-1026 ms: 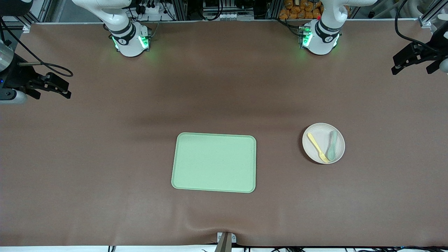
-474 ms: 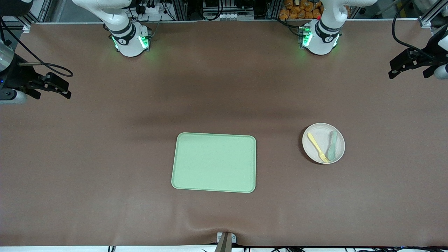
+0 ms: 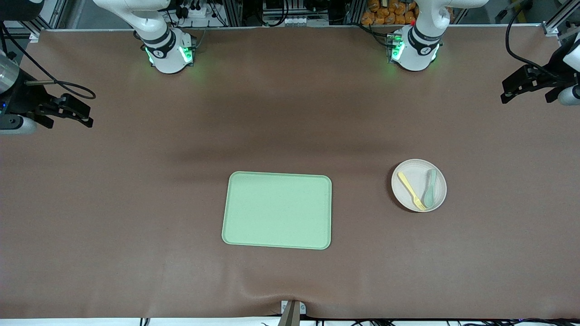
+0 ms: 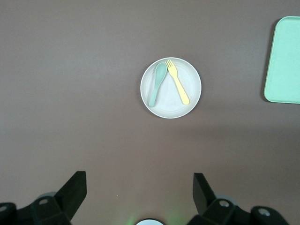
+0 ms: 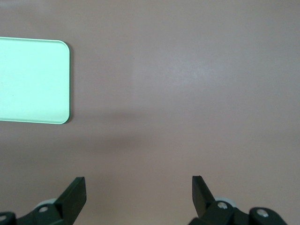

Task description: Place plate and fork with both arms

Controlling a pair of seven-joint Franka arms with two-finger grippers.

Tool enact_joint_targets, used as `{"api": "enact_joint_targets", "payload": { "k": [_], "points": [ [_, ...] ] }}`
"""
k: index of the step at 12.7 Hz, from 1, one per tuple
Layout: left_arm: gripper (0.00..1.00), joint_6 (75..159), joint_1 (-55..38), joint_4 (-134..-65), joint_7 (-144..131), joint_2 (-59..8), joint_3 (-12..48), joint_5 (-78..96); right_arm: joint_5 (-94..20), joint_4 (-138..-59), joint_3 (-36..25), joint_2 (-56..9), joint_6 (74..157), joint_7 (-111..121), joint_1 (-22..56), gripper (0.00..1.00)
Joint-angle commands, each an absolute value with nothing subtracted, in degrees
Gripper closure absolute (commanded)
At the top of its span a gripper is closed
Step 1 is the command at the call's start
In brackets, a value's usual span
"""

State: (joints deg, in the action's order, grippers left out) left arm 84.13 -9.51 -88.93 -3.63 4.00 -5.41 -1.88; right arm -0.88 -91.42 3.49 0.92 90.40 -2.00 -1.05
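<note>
At the right arm's end of the table, the right gripper (image 3: 72, 112) hangs in the air over bare brown table (image 3: 136, 181), well apart from everything that lies on it; its two black fingers (image 5: 75, 194) stand spread wide with nothing between them, and its wrist view looks down on plain tabletop with only one end of the tray showing. The right arm itself waits out at that edge. Near the middle of the table lies the rectangular light-green tray (image 3: 277, 210), flat, with rounded corners and nothing on it, nearer to the front camera than either arm's green-lit base. Toward the left arm's end of the table, well apart from the tray, sits the small round off-white plate (image 3: 408, 199), flat on the tabletop. On the plate lies the pale-yellow fork (image 3: 411, 190), set at a slant with its tines toward the front camera's side of the plate, and just beside it lies the grey-green spoon (image 3: 430, 188), nearly straight, its bowl also at the end nearer the front camera; the two handles lean apart while the working ends come close together near the rim. At the table's edge on the left arm's end, the left gripper (image 3: 528, 83) hangs in the air over bare table, its fingers (image 4: 72, 192) likewise parted wide and empty; its wrist view shows the plate, fork and spoon well clear of the fingertips.
</note>
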Motion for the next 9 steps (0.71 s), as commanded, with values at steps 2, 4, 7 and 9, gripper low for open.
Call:
{"api": "enact_joint_targets", "payload": {
  "k": [2,4,7,9],
  "points": [
    [0.0,83.5,-9.9,-87.6,-4.4,3.4,-5.2,-2.5,-1.4,-91.9,3.4,1.2,90.5,-2.6,-0.8,0.0],
    [0.0,83.5,-9.9,-87.6,-4.3,3.4,-5.2,-2.5,-1.4,-91.8,3.4,1.2,90.7,-2.6,-0.9,0.0],
    [0.0,83.5,-9.9,-87.6,-4.2,3.3,-5.2,-2.5,-1.5,-91.8,3.5,1.1,90.7,-2.7,-0.8,0.0],
    [0.0,83.5,-9.8,-87.7,-4.0,3.3,-5.2,-2.5,-1.5,-91.9,3.5,0.8,90.7,-2.7,-0.8,0.0]
  ]
}}
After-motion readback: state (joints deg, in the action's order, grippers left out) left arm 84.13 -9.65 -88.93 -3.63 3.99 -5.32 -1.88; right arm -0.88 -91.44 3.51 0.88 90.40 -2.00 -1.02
